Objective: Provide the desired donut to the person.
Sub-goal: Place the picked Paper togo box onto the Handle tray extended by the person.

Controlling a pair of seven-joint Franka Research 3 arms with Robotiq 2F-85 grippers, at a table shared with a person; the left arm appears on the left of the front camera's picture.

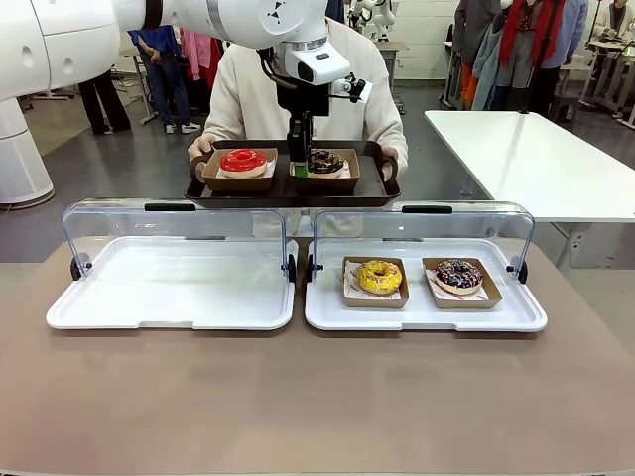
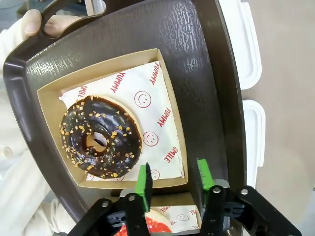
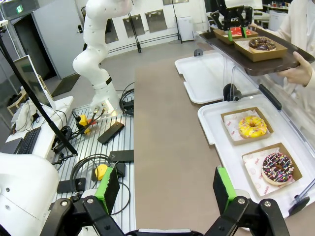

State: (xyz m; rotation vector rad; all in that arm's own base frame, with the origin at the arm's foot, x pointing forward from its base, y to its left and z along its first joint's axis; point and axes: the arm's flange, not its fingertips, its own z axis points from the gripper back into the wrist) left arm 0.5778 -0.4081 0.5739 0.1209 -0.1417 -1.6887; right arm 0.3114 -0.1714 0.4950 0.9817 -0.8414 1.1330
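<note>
The left claw (image 2: 171, 184), fingers spread, straddles the rim of the brown cardboard box (image 2: 170, 88) holding the chocolate nut-sprinkled donut (image 2: 101, 136), on the dark plastic tray (image 1: 288, 191) the person (image 1: 248, 99) holds; beside that box sits a red glazed donut (image 1: 243, 161).

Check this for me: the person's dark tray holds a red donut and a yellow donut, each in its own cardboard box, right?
Not quite. The tray holds the red donut and a chocolate donut, not a yellow one; the front view shows both, each in its own box.
</note>
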